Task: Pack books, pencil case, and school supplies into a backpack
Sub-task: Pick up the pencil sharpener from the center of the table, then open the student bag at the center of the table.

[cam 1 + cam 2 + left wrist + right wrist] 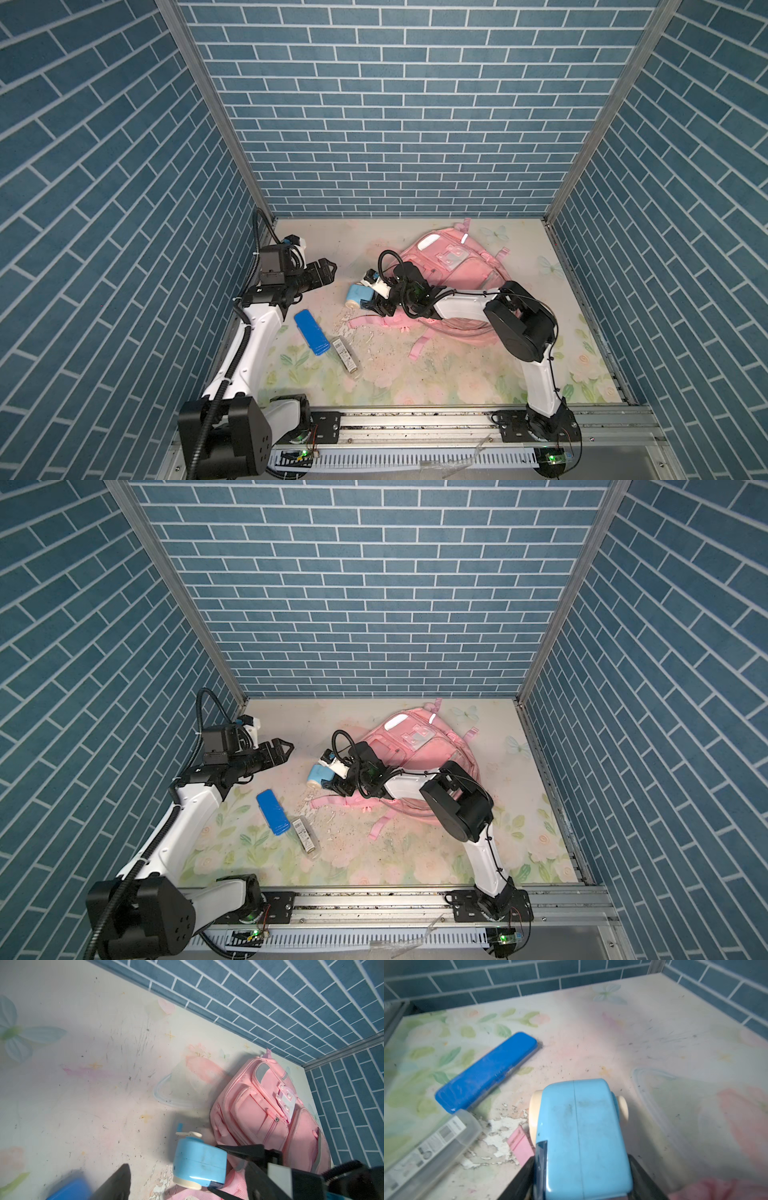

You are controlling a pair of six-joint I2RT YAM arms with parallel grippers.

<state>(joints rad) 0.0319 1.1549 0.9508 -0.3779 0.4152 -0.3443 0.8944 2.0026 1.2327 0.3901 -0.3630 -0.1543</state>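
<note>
Backpack [457,270] — flat at the far side of the table [457,374], nothing seen packed. Right gripper [581,1162] pinching pencil sharpener [581,1118] just beside it; left gripper [328,269] spread, empty. Pencil case [309,338], clear box [347,358] — loose nearby.

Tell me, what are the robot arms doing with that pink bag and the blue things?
The right arm's fingers are closed on the light blue pencil sharpener, next to the pink backpack. The left arm's fingers hang open above the table, holding nothing. The blue pencil case and a clear plastic box lie on the table, not packed yet.
</note>
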